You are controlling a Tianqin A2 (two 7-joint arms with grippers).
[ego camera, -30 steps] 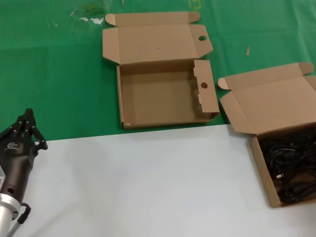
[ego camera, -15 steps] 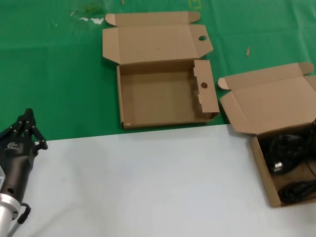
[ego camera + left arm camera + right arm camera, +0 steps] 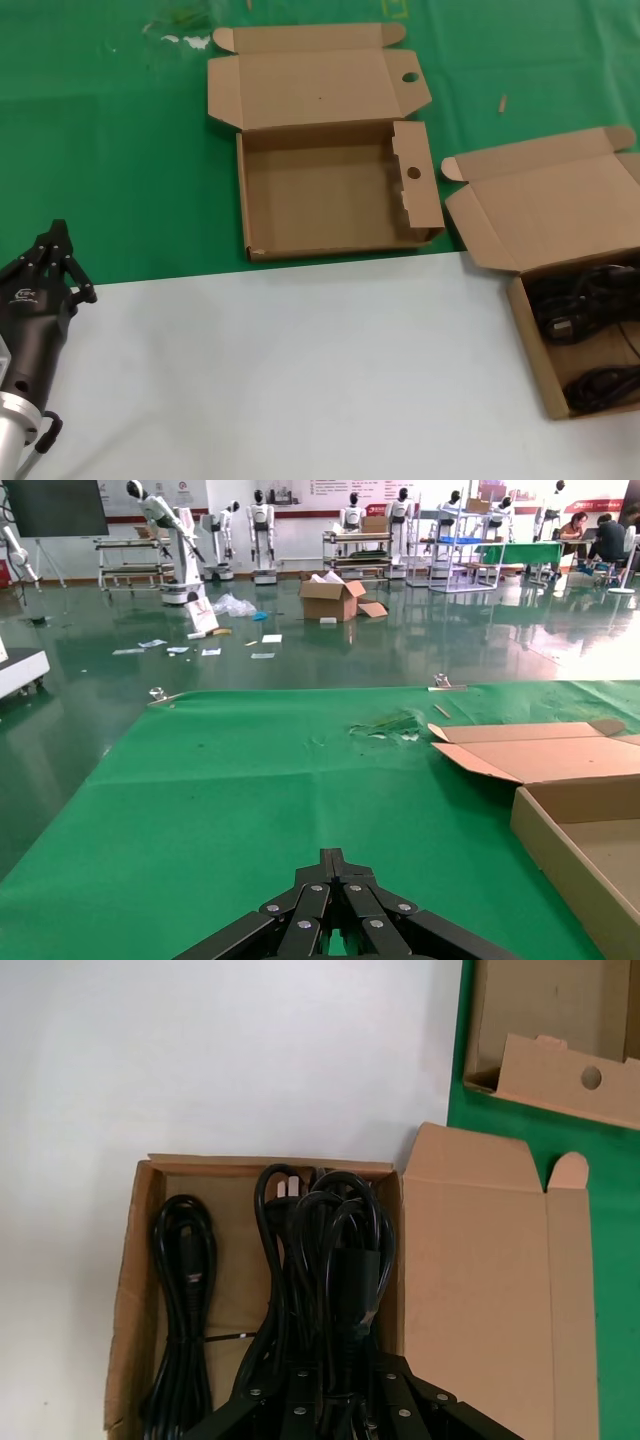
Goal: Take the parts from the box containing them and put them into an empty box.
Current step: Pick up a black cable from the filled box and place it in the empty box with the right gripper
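Compared with half a second ago, the cable bundle (image 3: 585, 295) at the far end of the full box (image 3: 522, 330) has shifted: the right gripper is lifting it. A second earlier the cables filled the box in one tangle.

Green cloth (image 3: 120, 150) covers the far half of the table and a white sheet (image 3: 300, 380) the near half. The empty box (image 3: 320, 200) lies open on the cloth, centre, its near edge at the seam with the white sheet, lid folded back and a round-holed flap standing along its right side. The full box sits on the white sheet at the right edge of the head view, close to the empty one, with its plain lid lying back onto the cloth.

Inside it, the right wrist view shows the cable bundle (image 3: 330, 1250) rising toward the camera into the right gripper (image 3: 325, 1395), whose fingers are closed around the loops. A second bundle (image 3: 180, 1300) lies flat along the box's nearest wall, apart from the gripped one.

The left gripper (image 3: 55, 245) is parked at the left, over the seam of cloth and sheet, its fingers pressed together to a point and holding nothing.
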